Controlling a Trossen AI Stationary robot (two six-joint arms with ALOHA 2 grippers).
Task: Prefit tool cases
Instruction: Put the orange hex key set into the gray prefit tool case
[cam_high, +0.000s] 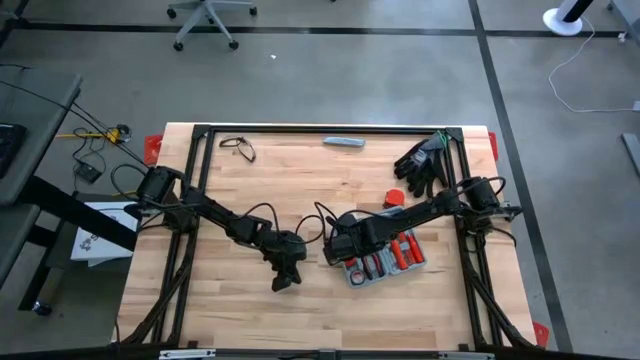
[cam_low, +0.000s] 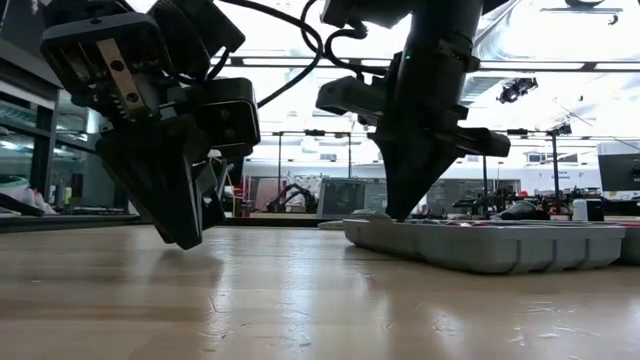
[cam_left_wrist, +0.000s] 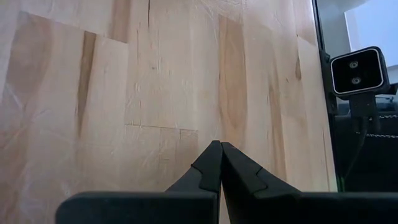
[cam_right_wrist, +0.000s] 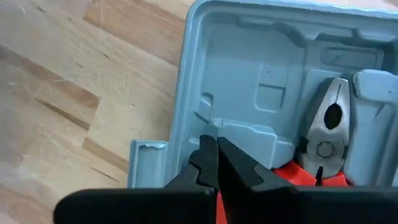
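The tool case (cam_high: 385, 258) lies open on the right half of the table (cam_high: 220, 310), red-handled tools in its moulded recesses, pliers (cam_right_wrist: 328, 130) showing inside. Right gripper (cam_right_wrist: 216, 146) is down at the case's left end, fingers pinched together with nothing between them, tips on the grey plastic. Left gripper (cam_high: 287, 277) hangs just over bare wood to the case's left, fingers also closed and empty. Black gloves (cam_high: 425, 162) sit at the far right corner.

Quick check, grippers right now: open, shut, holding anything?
Left gripper: shut, empty, above bare table.
Right gripper: shut, holding nothing, tips down inside the open tool case beside the pliers.
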